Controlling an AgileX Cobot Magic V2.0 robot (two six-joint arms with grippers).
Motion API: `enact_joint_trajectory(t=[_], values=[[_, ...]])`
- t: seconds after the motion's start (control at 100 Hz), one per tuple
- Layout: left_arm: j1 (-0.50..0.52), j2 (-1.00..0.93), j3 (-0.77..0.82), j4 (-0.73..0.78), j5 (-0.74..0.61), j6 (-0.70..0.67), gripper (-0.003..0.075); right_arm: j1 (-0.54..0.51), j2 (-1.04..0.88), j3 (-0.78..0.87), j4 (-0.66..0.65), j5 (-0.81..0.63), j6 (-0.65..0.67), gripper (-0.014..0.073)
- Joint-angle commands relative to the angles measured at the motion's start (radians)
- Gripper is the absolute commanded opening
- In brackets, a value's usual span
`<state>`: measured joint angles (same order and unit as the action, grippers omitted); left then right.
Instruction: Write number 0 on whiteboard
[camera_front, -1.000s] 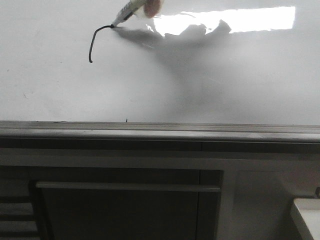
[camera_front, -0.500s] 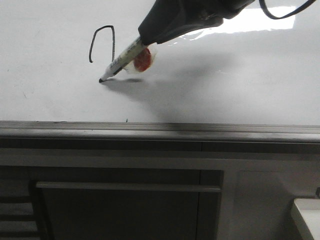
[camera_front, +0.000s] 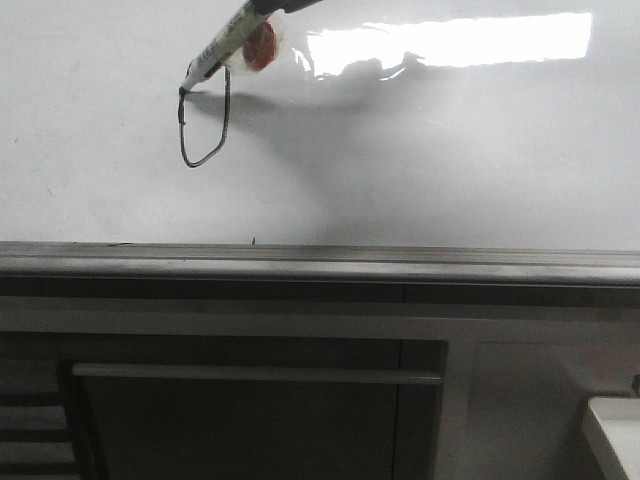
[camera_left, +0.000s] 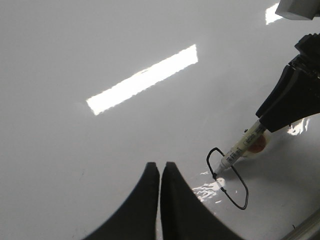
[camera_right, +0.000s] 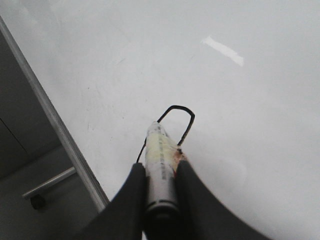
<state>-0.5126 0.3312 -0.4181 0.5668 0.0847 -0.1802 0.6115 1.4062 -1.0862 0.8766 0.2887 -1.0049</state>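
The whiteboard (camera_front: 450, 150) is glossy white with a bright glare. On it is the number 0 (camera_front: 192, 164), a thin black narrow loop. It also shows in the left wrist view (camera_left: 245, 206) and the right wrist view (camera_right: 177, 106). My right gripper (camera_right: 159, 167) is shut on a white marker (camera_front: 218, 48) that has a red blob taped to it. The marker's black tip touches the loop's upper left side. Only a dark edge of this gripper shows at the top of the front view. My left gripper (camera_left: 160, 165) is shut and empty, hovering over bare board beside the loop.
A grey metal rail (camera_front: 320, 262) edges the board's near side. Below it stands a dark grey cabinet (camera_front: 250, 430) with a horizontal bar handle (camera_front: 255, 373). A white object (camera_front: 615, 430) sits at the lower right corner.
The marker drew down the loop's right side, then across the bottom and back up the left stroke, joining the line into a loop. The right arm has moved up, mostly out of the front view.
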Motion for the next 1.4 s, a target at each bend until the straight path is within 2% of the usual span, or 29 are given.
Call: enact_joint_trajectory(t=[0.0,0.22,0.29,0.42,0.49,0.59,0.67,0.92,1.15,1.39], values=[[0.002,0.014,-0.032,-0.008,-0.074,-0.015,-0.002,-0.005,-0.031,-0.037,0.001,-0.001,0.0,-0.0046],[-0.015,0.014,-0.032,-0.045,-0.124,-0.015,0.0001,0.02,-0.059,-0.037,-0.03,0.176,-0.026,-0.0046],[-0.039,0.027,-0.032,-0.045,-0.129,-0.015,0.0087,0.043,-0.07,-0.035,-0.086,0.221,-0.026,-0.0046],[-0.121,0.106,-0.003,-0.047,-0.179,-0.015,0.0369,0.093,-0.079,-0.035,-0.184,0.24,-0.026,-0.0045],[-0.174,0.188,0.019,-0.045,-0.259,-0.015,0.0432,0.102,-0.079,-0.035,-0.207,0.227,-0.026,-0.0045],[-0.229,0.33,0.018,0.054,-0.265,-0.001,0.0404,0.102,-0.079,-0.035,-0.207,0.219,-0.026,-0.0045],[-0.235,0.434,0.009,0.135,-0.263,-0.001,0.037,0.102,-0.079,-0.035,-0.207,0.219,-0.026,-0.0045],[-0.219,0.683,-0.063,0.159,-0.288,-0.001,0.0302,0.102,-0.09,-0.035,-0.207,0.237,-0.026,-0.0045],[-0.153,0.735,-0.083,0.159,-0.396,-0.001,0.0291,0.102,-0.101,-0.035,-0.207,0.28,-0.024,-0.0045],[-0.127,0.735,-0.083,0.19,-0.37,-0.001,0.0291,0.102,-0.105,-0.035,-0.206,0.282,-0.024,-0.0046]])
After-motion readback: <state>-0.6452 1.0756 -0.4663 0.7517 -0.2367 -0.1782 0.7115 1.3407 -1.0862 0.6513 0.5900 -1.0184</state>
